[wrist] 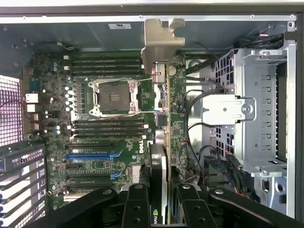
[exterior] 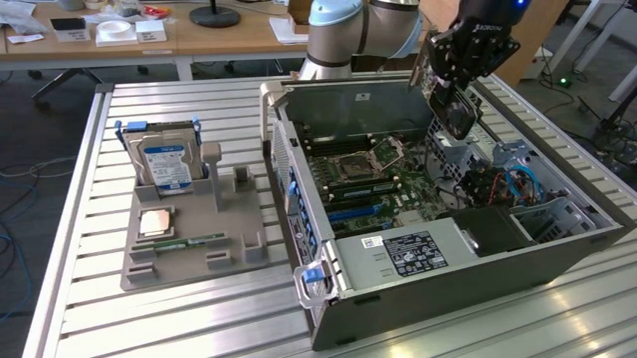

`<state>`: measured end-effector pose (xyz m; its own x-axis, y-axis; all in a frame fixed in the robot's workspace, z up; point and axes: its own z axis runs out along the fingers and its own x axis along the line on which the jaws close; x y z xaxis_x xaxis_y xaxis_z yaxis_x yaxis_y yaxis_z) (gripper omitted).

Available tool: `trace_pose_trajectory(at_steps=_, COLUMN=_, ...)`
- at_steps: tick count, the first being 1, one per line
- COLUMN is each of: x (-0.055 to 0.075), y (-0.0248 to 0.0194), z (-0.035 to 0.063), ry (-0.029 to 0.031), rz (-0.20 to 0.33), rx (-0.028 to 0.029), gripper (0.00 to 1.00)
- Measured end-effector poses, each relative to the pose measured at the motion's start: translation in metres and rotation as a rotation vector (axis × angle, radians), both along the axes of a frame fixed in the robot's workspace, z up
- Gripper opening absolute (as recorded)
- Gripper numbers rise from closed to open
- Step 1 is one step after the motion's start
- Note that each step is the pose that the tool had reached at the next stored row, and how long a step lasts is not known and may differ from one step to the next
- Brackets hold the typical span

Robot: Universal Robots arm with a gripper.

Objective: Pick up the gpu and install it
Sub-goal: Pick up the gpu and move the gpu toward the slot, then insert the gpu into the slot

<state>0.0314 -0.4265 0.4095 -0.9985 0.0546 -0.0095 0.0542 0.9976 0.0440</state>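
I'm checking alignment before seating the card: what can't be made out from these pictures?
- Thin green gpu card with silver bracket: wrist view, edge-on, faces hidden.
- Green motherboard strip beneath it: wrist view, hidden by the card.
- Black gripper's hold: exterior view, its own housing hides the contact.
- Silver hard drive's label: exterior view, too small to read.

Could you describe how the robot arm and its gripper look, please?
The arm has silver-grey round segments with pale blue joint caps. The gripper is black, with white lettering on its body and a small blue light above. Its jaws are black linked bars with round pivot pins.
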Motion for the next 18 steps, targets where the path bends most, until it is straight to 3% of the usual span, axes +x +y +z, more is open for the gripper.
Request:
trace_pose_trajectory(at_steps=10, x=0.021, y=0.0001, z=-0.0015, ry=-0.0001, rz=0.0, rx=0.0001, gripper=0.27)
trace_pose_trajectory(at_steps=18, x=0.021, y=0.0, z=-0.0015, ry=-0.0001, rz=0.0, rx=0.0001, gripper=0.27)
